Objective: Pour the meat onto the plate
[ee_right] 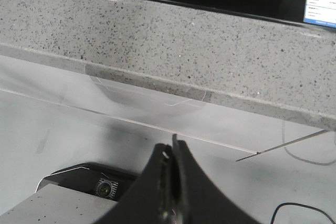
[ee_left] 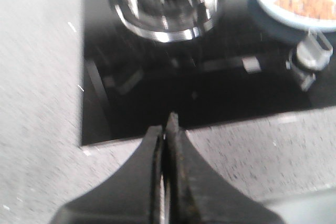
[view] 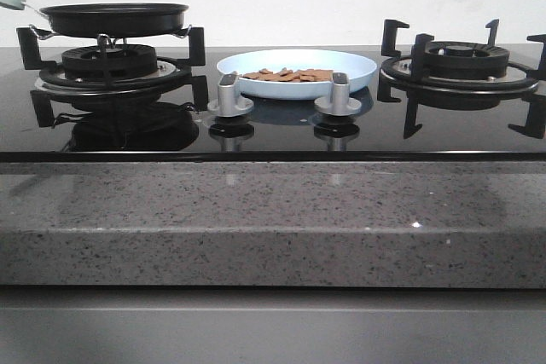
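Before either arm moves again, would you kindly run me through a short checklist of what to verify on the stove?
1. Meat on the plate: ok, the orange-brown pieces lie inside its rim.
2. Plate placement: ok, it sits flat on the glass between the two burners, behind the two knobs.
3. Frying pan: ok, level on the left burner's grate; whether any meat is left inside, cannot tell.
4. Left claw: ok, shut, holding nothing, over the cooktop's front edge.
5. Right claw: ok, shut and empty, in front of the stone counter edge.
6. Spilled pieces on the cooktop: none visible.
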Controlling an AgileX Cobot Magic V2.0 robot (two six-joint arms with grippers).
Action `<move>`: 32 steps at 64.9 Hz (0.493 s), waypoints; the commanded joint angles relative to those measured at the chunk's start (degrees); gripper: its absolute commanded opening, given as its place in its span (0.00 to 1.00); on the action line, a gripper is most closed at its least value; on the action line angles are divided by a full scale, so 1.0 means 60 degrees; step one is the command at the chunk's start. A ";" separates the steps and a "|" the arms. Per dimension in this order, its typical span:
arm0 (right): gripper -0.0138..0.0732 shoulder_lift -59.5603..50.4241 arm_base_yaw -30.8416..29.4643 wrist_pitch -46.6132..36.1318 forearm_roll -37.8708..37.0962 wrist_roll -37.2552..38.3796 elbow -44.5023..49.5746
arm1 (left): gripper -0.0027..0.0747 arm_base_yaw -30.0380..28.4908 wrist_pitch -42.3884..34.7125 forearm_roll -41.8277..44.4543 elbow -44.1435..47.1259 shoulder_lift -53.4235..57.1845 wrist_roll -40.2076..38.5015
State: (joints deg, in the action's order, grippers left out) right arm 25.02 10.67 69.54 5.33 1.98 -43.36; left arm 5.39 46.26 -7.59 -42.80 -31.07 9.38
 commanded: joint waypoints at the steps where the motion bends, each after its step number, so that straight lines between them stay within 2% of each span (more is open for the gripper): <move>1: 0.02 0.0064 -0.0019 -0.0572 -0.0065 0.0004 -0.0230 | 0.01 0.0040 -0.1426 0.0033 0.0441 0.0878 0.0013; 19: 0.02 0.0064 -0.0019 -0.0572 -0.0065 0.0004 -0.0230 | 0.01 0.0025 -0.2462 0.0507 0.2449 0.2896 -0.0333; 32: 0.02 0.0064 -0.0019 -0.0572 -0.0065 0.0004 -0.0230 | 0.01 -0.0203 -0.4164 0.1861 0.3938 0.4059 -0.2363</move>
State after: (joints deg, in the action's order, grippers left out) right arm 25.02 10.67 69.51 5.29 1.98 -43.36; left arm 5.08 30.07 1.14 -20.59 -8.18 0.00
